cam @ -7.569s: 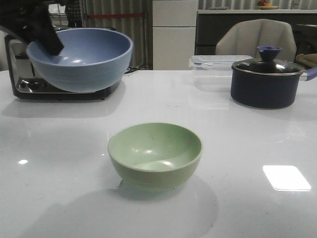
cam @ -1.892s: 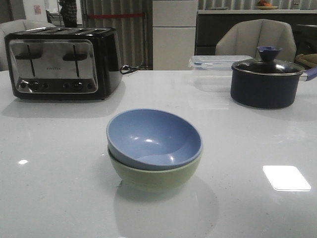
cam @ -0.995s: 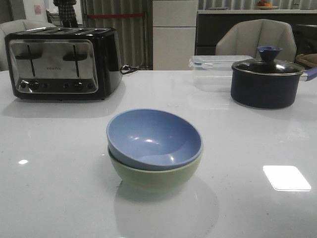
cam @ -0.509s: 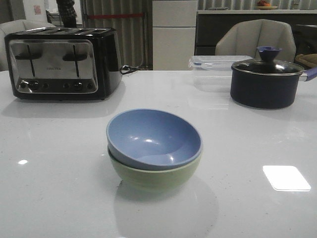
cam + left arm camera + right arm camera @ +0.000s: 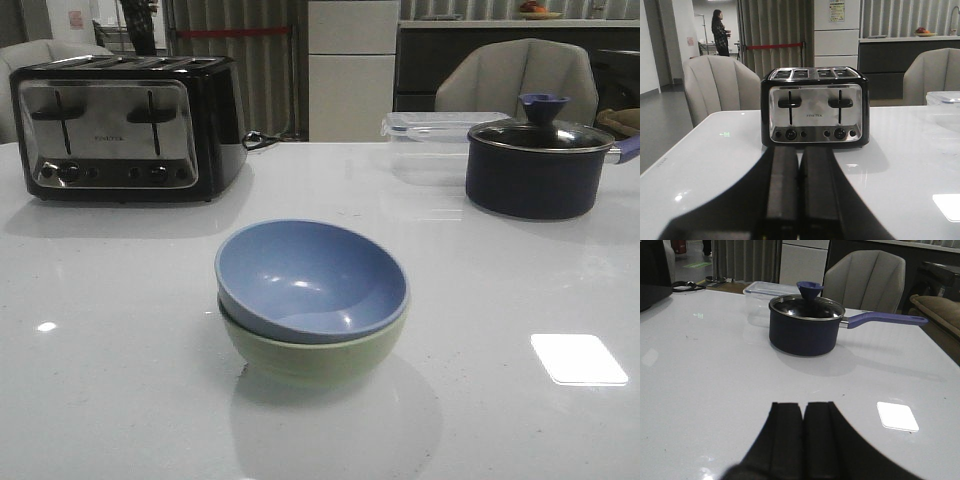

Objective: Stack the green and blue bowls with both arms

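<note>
The dusty blue bowl sits nested inside the pale green bowl at the middle of the white table, tilted slightly. Neither arm shows in the front view. My left gripper is shut and empty, its black fingers pressed together, facing the toaster. My right gripper is shut and empty, its fingers together above the table, facing the dark pot. The bowls do not show in either wrist view.
A black and steel toaster stands at the back left; it also shows in the left wrist view. A dark blue lidded pot and a clear lidded box stand at the back right. Chairs stand behind the table.
Earlier an arm held the blue bowl high at the back left; now it rests in the green bowl and the arm is gone. Nothing on the table has moved in the last two seconds.
</note>
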